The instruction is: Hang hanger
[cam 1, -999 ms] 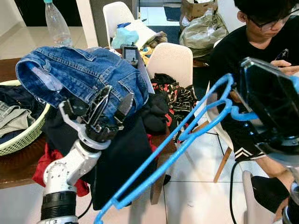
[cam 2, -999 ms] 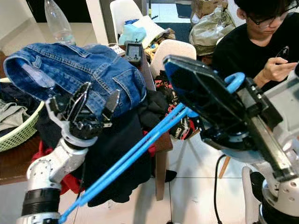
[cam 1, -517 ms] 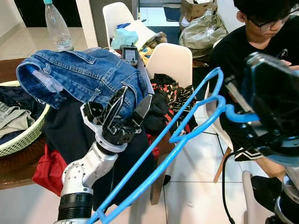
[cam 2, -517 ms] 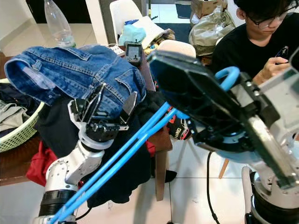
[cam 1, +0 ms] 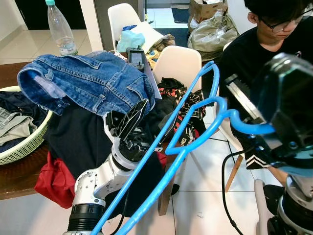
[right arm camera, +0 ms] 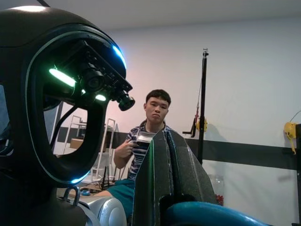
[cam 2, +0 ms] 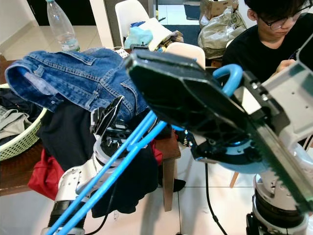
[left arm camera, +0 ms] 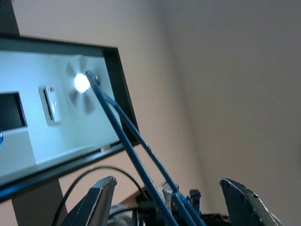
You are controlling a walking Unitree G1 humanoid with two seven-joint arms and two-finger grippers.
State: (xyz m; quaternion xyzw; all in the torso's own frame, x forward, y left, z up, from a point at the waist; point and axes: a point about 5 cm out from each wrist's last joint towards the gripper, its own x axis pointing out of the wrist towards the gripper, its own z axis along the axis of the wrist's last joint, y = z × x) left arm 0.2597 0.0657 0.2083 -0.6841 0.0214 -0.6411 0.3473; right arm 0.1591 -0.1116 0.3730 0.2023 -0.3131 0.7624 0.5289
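**Hanger held at one end only, second gripper not yet closed**

The blue hanger is being held up in front of the robot, its hook end clamped between the closed fingers of the right gripper, close to the head camera. From there the long bars are slanting down and across toward the robot's left, passing over the table edge and the dark clothes draped from it.

The left gripper is being held with its fingers spread wide, just beside the bars; in the left wrist view the two thin bars are seen running out between the open fingertips, and nothing is being gripped there.

Several risks are being judged from this pose:

- The hanger is being carried by one end, so the far end is likely being left free to swing; a turn of the body could sweep it into the denim jacket or the heap of clothes and drag them off the table.
- If the left fingers are closed off-line, only one bar may be caught, or the bars may be pushed aside and twisted in the right grip.
- A person is sitting near the right arm, beside the white chair; a wide swing of the hook end could come close to them.
- No rail or rod is being shown in the eye views, so the hanging place cannot be told.
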